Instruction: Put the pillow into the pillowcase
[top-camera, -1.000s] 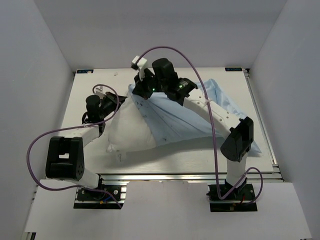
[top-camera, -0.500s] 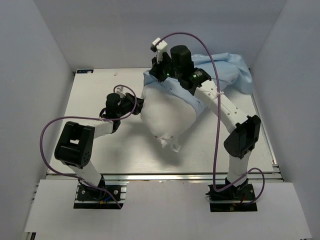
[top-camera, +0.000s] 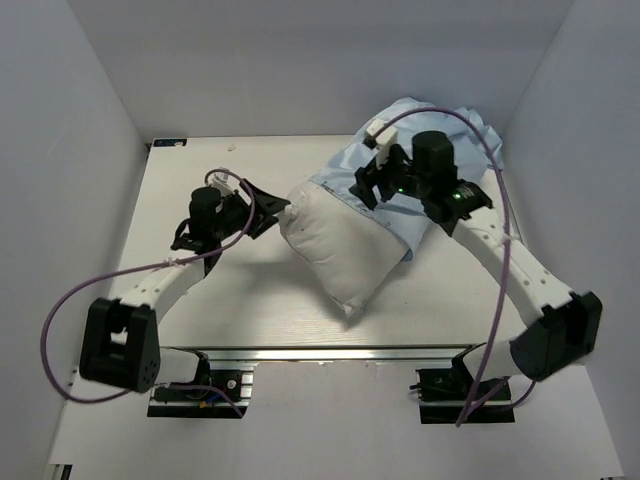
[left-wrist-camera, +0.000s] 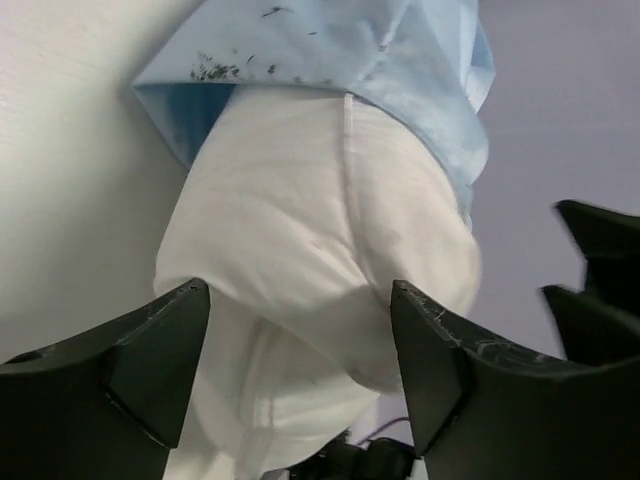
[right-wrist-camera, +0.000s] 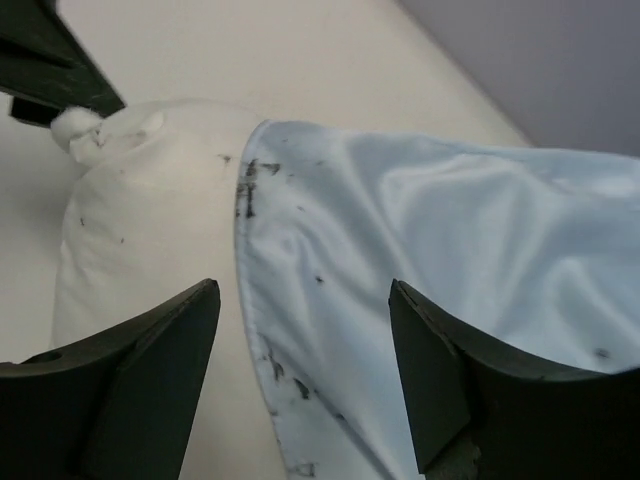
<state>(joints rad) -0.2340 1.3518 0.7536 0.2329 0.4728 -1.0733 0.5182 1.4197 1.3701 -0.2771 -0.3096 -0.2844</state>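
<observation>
The pillow (top-camera: 345, 255) lies slantwise on the middle of the table (top-camera: 200, 300). Its bare white end points toward the near edge, and its far end is tucked into the pillowcase (top-camera: 440, 125). The light blue fabric covers only that far part. The rest of it is heaped toward the far right corner of the table, where it rises against the wall. The left gripper (top-camera: 268, 210) sits just to the left of the pillow, level with its upper left corner. Its jaws are spread wide and hold nothing; in the left wrist view the white cushion and the blue hem fill the gap beyond them. From the right wrist view one dark jaw tip of that gripper stands right beside the bunched corner of the pillow, but whether it touches the fabric cannot be told. The right gripper (top-camera: 362, 185) hangs over the open hem of the pillowcase, where blue cloth meets white. Its jaws also stand wide apart with nothing pinched between them, and the hem, marked with dark specks, runs below the gap.
</observation>
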